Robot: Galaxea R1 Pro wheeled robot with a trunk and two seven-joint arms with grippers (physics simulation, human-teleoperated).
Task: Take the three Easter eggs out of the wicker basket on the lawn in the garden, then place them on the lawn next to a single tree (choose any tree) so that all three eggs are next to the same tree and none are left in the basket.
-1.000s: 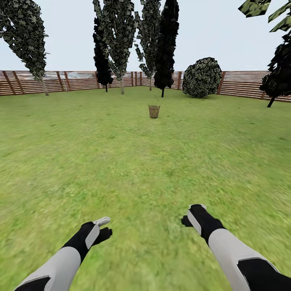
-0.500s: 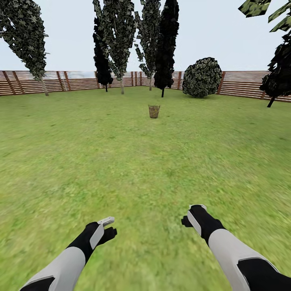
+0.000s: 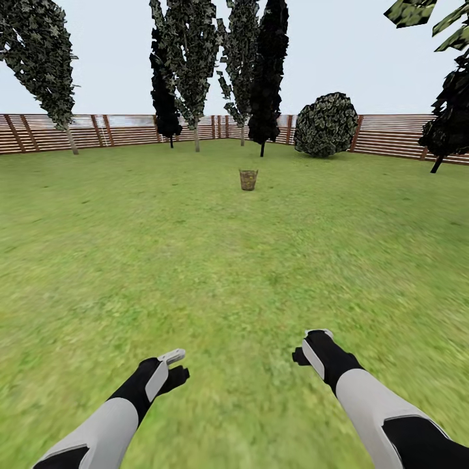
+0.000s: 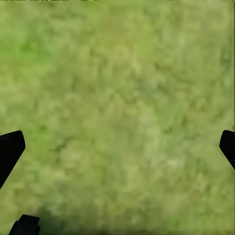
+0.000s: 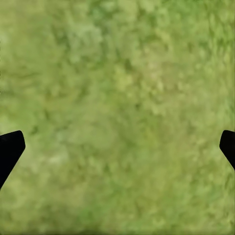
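Fingertips of the left gripper (image 4: 117,147), black and blunt, sit wide apart over mottled grass; the right gripper (image 5: 117,147) is spread the same way, holding nothing. Both hang low above the lawn (image 3: 234,273), a short, patchy green carpet. The wicker basket (image 3: 248,179), a small brown woven bucket shape, stands well beyond both grippers, short of the slatted wooden fence (image 3: 117,130) and a round bush (image 3: 326,124).

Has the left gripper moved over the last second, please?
Yes. In the head view the left gripper has shifted slightly rightward, while the wicker basket and fence sit unchanged.
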